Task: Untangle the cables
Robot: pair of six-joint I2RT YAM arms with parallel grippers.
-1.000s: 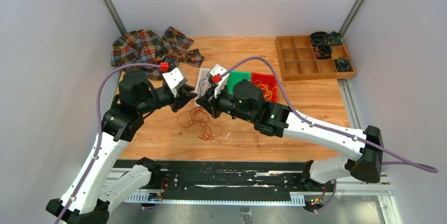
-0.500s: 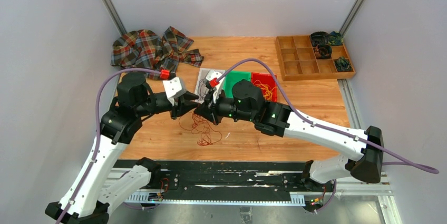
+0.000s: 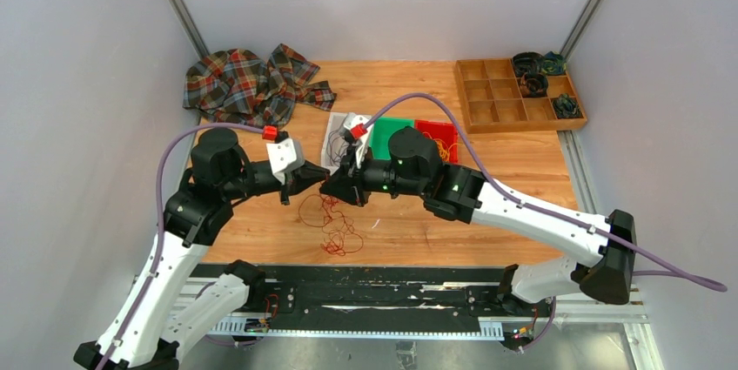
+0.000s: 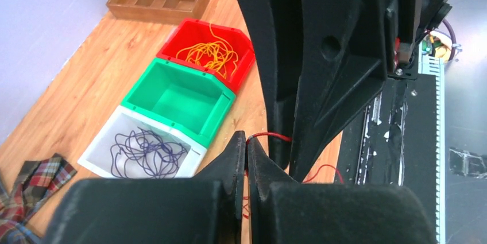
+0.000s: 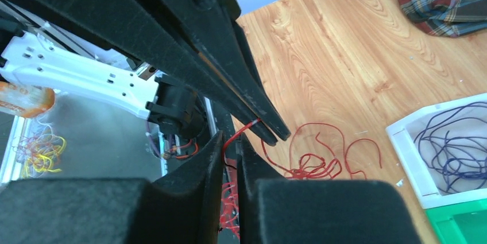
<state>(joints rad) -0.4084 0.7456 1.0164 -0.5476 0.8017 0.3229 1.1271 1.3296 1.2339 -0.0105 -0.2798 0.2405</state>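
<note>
Red cable (image 3: pixel 335 224) is the working item. It is a loose tangle on the tabletop (image 3: pixel 513 170) near its middle, just nearward of the point where the two arms meet. The left arm (image 3: pixel 218 161) and right arm (image 3: pixel 409 161) face each other tip to tip.

The left jaws are clenched on one strand (image 4: pixel 267 135) of the red cable. In the left wrist view this strand leaves the pinch line and runs straight across to the right jaws. The right jaws are drawn together on the same strand, with only a slit between them in the right wrist view.

The span between the two grips is very short. Its long axis lies left-to-right, along the line joining the tips. The remaining loops run down from it to the pile.

Neither arm is nearer, as both hold the strand. Separation is judged to call for a pull apart along that axis.

Purple cables (image 4: pixel 143 152) lie in the white bin (image 4: pixel 93 143). Yellow cables (image 4: pixel 212 54) lie in the red bin (image 4: pixel 244 63).
</note>
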